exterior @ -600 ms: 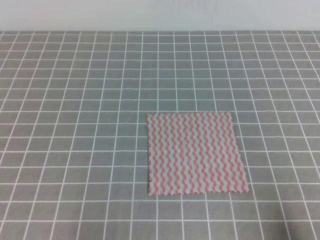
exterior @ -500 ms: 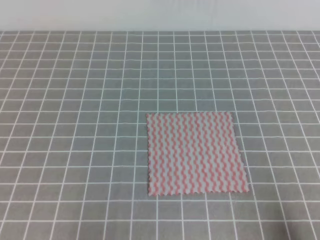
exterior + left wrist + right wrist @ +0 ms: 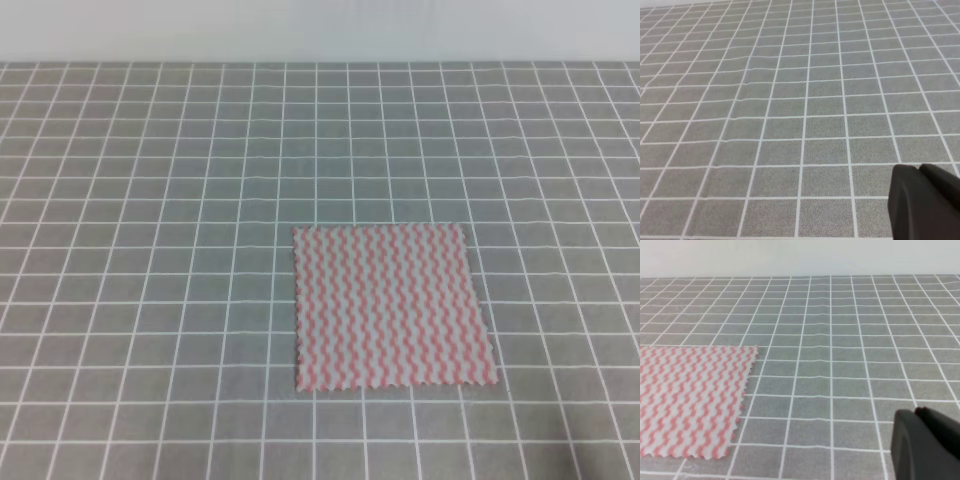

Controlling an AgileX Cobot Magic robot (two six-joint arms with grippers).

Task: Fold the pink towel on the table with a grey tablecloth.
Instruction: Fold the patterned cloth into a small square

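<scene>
1. Left gripper [image 3: 925,202] shows only as a dark corner; opening cannot be told; the right gripper [image 3: 926,442] likewise.
2. Towel [image 3: 392,307] lies flat and unfolded at 5 o'clock on the desk [image 3: 150,250]; apparently every fold remains.

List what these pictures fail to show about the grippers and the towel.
- Left gripper: left wrist view, cut off by the corner; open or shut unclear.
- Right gripper: right wrist view, likewise.
- Both absent from the high view.
- Pink towel: right wrist view, left part cut off; whole in high view.
</scene>
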